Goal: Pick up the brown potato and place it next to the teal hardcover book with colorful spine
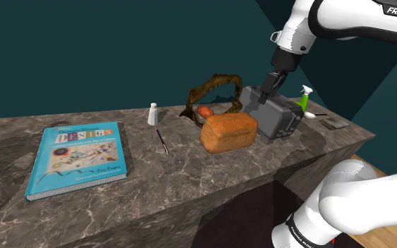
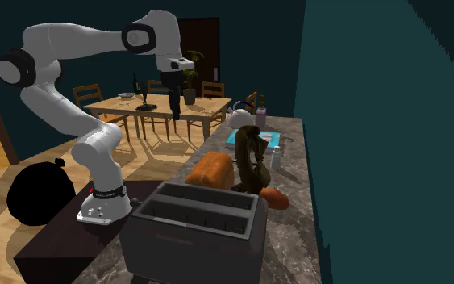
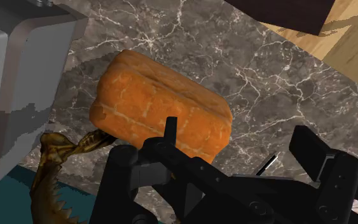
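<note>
Two black fingers of my gripper [image 1: 264, 97] stand apart with nothing between them. The hand hangs in the air over an orange-brown loaf of bread [image 1: 229, 132], close to the grey toaster [image 1: 278, 118]. Loaf and toaster sit side by side near the end of the marble counter [image 1: 190, 176] that lies closest to my stand. The potato [image 1: 205, 111], orange-brown, lies behind the loaf toward the counter's back edge by the wall. It is at the foot of a brown twisted ring [image 1: 214, 84] that stands upright there. The teal book [image 1: 77, 160] lies flat toward the counter's opposite end, well apart from the potato. Between them are a white shaker [image 1: 152, 114] and a thin pen [image 1: 162, 141]. One green spray bottle [image 1: 304, 98] stands beyond the toaster.
</note>
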Robot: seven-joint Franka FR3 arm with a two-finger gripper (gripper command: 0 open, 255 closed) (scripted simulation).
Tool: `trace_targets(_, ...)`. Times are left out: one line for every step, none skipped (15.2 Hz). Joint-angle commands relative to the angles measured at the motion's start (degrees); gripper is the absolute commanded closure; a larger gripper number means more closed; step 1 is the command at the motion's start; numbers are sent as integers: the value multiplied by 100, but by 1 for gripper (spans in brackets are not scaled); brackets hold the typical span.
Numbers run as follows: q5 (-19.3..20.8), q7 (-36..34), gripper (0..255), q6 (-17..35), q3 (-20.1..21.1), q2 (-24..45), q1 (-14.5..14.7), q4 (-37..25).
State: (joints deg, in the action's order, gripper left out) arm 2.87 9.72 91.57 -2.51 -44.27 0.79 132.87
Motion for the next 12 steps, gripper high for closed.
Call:
trace_targets(0, 0, 0, 0, 0, 0, 0, 0)
trace_targets(5, -59, 0, 193, 1, 148, -23, 32)
trace_targets(11, -118, 0, 385, 1, 303, -45, 57)
trace_targets(17, -176, 0, 573, 1, 463, -68, 73)
trace_targets(23, -234, 0, 759, -1, 629, -90, 80)
trace_targets(30, -292, 0, 942, -2, 800, -113, 80)
trace_targets(37, -349, 0, 1122, -4, 976, -136, 71)
trace_targets(44, -406, 0, 1297, -7, 1156, -159, 54)
trace_targets(52, -464, 0, 1469, -11, 1341, -181, 28)
trace_targets(60, -521, 0, 1636, -16, 1529, -202, -5)
trace_targets(68, -577, 0, 1798, -22, 1721, -223, -46)
trace_targets(77, -634, 0, 1956, -29, 1915, -244, -95)
